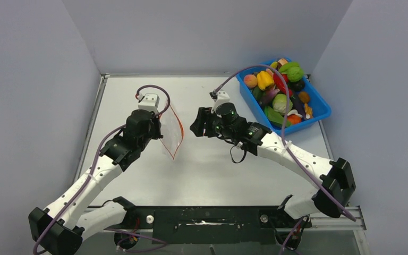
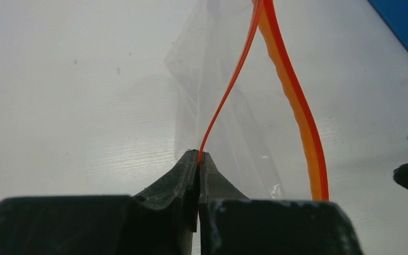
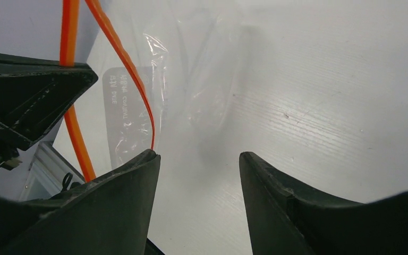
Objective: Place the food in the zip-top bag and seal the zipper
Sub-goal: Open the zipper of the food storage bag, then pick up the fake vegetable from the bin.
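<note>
The clear zip-top bag (image 1: pixel 173 139) hangs off the table in my left gripper (image 1: pixel 158 126), mouth facing up. In the left wrist view the left gripper (image 2: pixel 198 154) is shut on one thin lip of the orange-red zipper (image 2: pixel 232 82). The other lip (image 2: pixel 297 106) bows away, so the mouth gapes. My right gripper (image 1: pixel 195 128) hovers just right of the bag, open. In the right wrist view the right gripper (image 3: pixel 197 156) holds nothing, and its left fingertip (image 3: pixel 147 159) sits clear of the zipper (image 3: pixel 125 69) edge of the bag (image 3: pixel 138 106). The food (image 1: pixel 279 87) lies heaped in the tub.
A blue plastic tub (image 1: pixel 320 112) stands at the back right, holding the toy fruits and vegetables. Grey walls close in the white table (image 1: pixel 207 175) on the left, back and right. The left gripper's dark finger (image 3: pixel 29 101) shows at the left of the right wrist view.
</note>
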You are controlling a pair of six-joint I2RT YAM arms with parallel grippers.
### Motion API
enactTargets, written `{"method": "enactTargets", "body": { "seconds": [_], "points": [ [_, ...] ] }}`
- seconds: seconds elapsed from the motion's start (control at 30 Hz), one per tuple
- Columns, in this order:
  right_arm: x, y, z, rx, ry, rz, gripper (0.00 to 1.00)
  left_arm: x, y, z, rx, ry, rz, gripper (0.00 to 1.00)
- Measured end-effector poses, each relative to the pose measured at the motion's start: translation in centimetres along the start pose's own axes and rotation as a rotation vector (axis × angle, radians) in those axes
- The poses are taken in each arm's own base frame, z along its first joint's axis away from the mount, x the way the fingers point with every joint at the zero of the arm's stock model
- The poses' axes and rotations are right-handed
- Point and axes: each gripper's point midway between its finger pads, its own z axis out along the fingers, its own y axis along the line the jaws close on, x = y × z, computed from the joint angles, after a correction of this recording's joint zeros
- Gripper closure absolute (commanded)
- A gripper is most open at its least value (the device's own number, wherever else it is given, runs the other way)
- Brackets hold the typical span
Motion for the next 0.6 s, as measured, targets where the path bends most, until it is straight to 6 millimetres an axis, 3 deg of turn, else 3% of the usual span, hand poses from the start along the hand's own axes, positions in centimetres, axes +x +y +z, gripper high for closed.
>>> {"method": "enactTargets", "body": {
  "seconds": [0.17,0.4,0.6],
  "points": [
    [-2.6,-1.6,-2.5,0.027,-0.059,-0.015,0.42,0.1,-0.3,0.1,0.019,0.005,0.021,1.00],
    [-8.0,-9.4,-7.0,0.234,-0.200,-0.003,0.42,-0.4,-1.5,-0.1,0.095,-0.014,0.052,1.00],
    [-9.3,-15.5,-9.8,0.469,-0.208,-0.054,0.42,0.7,-2.1,-0.4,0.156,-0.009,0.082,1.00]
  ]
}}
